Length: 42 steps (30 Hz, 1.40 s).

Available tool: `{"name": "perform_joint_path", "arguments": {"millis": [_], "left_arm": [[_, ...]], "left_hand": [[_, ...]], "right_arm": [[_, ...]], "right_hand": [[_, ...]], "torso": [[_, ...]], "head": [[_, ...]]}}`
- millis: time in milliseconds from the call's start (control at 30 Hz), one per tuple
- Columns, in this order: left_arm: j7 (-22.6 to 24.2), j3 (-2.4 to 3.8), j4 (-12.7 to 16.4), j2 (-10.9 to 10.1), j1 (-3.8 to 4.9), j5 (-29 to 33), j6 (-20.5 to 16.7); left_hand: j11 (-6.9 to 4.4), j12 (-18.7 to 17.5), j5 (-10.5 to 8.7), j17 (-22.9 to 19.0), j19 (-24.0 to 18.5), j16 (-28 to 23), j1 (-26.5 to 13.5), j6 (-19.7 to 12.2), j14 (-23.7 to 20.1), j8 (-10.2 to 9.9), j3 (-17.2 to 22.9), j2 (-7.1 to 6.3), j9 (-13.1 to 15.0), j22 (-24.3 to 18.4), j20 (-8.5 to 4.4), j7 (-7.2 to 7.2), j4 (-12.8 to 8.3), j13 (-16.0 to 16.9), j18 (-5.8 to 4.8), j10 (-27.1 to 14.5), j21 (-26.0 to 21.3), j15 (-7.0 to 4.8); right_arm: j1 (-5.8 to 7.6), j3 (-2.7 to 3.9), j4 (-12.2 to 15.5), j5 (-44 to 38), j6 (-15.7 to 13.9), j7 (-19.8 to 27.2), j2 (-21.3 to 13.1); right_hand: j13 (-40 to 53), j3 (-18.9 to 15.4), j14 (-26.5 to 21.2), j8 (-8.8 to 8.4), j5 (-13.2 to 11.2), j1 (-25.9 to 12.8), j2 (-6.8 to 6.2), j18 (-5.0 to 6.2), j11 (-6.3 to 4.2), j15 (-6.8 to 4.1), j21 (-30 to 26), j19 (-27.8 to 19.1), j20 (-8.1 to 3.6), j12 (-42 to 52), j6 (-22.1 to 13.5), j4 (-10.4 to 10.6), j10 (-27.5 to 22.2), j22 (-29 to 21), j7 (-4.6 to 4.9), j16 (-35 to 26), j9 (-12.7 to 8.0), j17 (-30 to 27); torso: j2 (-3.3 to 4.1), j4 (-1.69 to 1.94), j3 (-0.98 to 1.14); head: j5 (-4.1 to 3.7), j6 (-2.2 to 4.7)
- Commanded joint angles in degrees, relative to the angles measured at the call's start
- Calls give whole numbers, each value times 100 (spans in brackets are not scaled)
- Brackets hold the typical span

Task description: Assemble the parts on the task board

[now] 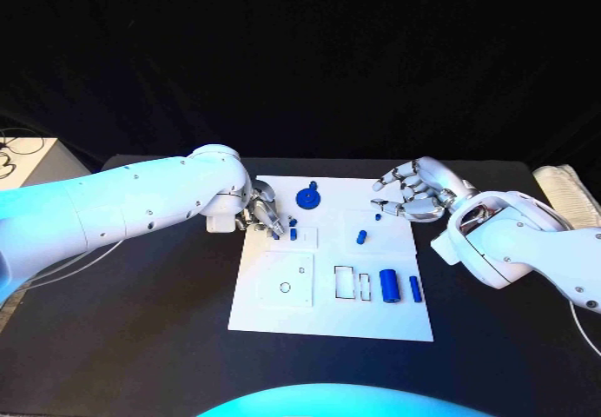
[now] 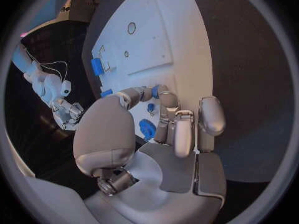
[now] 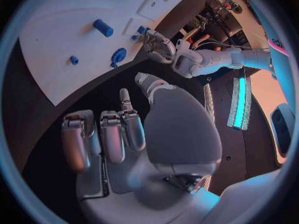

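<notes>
The white task board (image 1: 332, 321) lies mid-table. My left hand (image 1: 263, 215) is over its near-left top corner, and in the left wrist view thumb and finger reach toward a small blue peg (image 2: 153, 90); the same peg (image 1: 293, 229) stands by the fingertips in the head view. A blue disc part (image 1: 308, 198) lies just beyond it. My right hand (image 1: 413, 193) hovers over the board's top right edge, fingers spread, holding nothing. A short blue piece (image 1: 360, 235) and a tiny one (image 1: 379, 216) lie mid-board. Two blue cylinders (image 1: 390, 285) (image 1: 416, 288) lie at the right.
A raised white square with a small hole (image 1: 286, 280) and two rectangular slots (image 1: 343, 282) sit on the board's lower half. A pale object (image 1: 566, 191) lies at the table's right edge, and a white box (image 1: 25, 161) stands off the left.
</notes>
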Motion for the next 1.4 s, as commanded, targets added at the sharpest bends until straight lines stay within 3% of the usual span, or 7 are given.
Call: {"name": "perform_joint_path", "arguments": {"millis": [33, 100, 133, 333, 800, 1267, 1400], "left_arm": [[-28, -24, -14, 9, -39, -37, -237], [-29, -24, -12, 6, -39, -27, -235], [-29, -24, -10, 5, -39, -22, -233], [-33, -24, -4, 0, -39, 0, -208], [-25, -26, 20, -4, -39, 121, -313], [16, -23, 93, -51, -40, 243, -380], [18, 18, 151, -100, -40, 264, -297]], "left_hand": [[12, -50, -49, 1318, -69, -43, 20, -135, 541, -70, 1144, 198, 5, -57, 28, -3, -1267, -74, -11, -73, -59, 47], [47, -58, -60, 1286, -108, -58, 10, -260, 529, -201, 1039, 278, -52, -102, 57, 42, -1233, -87, -4, -106, -101, 76], [91, -1, -54, 1275, -118, -63, 28, -333, 524, -414, 996, 333, -204, -116, 87, 98, -1231, -22, -2, -107, -118, 115], [154, 28, -47, 1271, -127, -65, 66, -331, 522, -719, 929, 366, -459, -125, 139, 172, -1256, -8, 2, -150, -133, 168], [171, 121, -29, 1341, -73, -33, 304, -140, 547, -924, 917, 435, -688, -54, 164, 191, -1398, 110, -4, -67, -81, 188], [108, 280, 94, 1488, 64, 33, 356, 121, 599, -961, 1120, 288, -801, 140, 119, 115, -1569, 346, -37, 151, 68, 136], [96, 289, 115, 1509, 89, 43, 357, 154, 606, -963, 1146, 267, -814, 175, 111, 101, -1593, 360, -45, 174, 92, 125]], "right_arm": [[-3, 0, 8, -64, 64, 46, 0], [-3, 0, 8, -64, 68, 45, -1], [-3, 0, 8, -65, 70, 45, -1], [-3, 0, 7, -66, 86, 40, -1], [-3, 0, 4, -68, 123, 33, 3], [-3, 0, -3, -79, 188, 15, 10], [-4, 0, -8, -84, 205, 8, 13]], "right_hand": [[977, 29, 576, 21, 33, 6, -32, -83, -29, -29, 12, 600, -1, 1, -35, 5, 28, 1510, 10, -28, 9, 1392], [977, 29, 576, 21, 33, 6, -32, -83, -29, -29, 12, 600, -1, 1, -35, 5, 28, 1510, 10, -28, 9, 1392], [977, 29, 576, 21, 33, 6, -32, -83, -29, -29, 12, 600, -1, 1, -35, 5, 28, 1510, 10, -28, 9, 1392], [977, 29, 576, 21, 33, 6, -32, -83, -29, -29, 12, 600, -1, 1, -35, 5, 28, 1510, 10, -28, 9, 1392], [977, 29, 576, 21, 33, 6, -32, -83, -29, -29, 12, 600, -1, 1, -35, 5, 28, 1510, 10, -28, 9, 1392], [977, 29, 576, 21, 33, 6, -32, -83, -29, -29, 12, 600, -1, 1, -35, 5, 28, 1510, 10, -28, 9, 1392], [975, 36, 573, 36, 36, 3, -33, -83, -30, -30, 12, 600, -2, 1, -44, 8, 28, 1510, 10, -33, 9, 1383]], "torso": [[0, 7, 2], [-1, 6, 1], [-2, 3, -1], [-4, 1, 3], [-1, -3, 5], [-5, 0, 0], [-6, 4, 0]], "head": [[-2, -8], [-2, -9], [2, -10], [7, -12], [13, 9], [17, 14], [18, 20]]}}
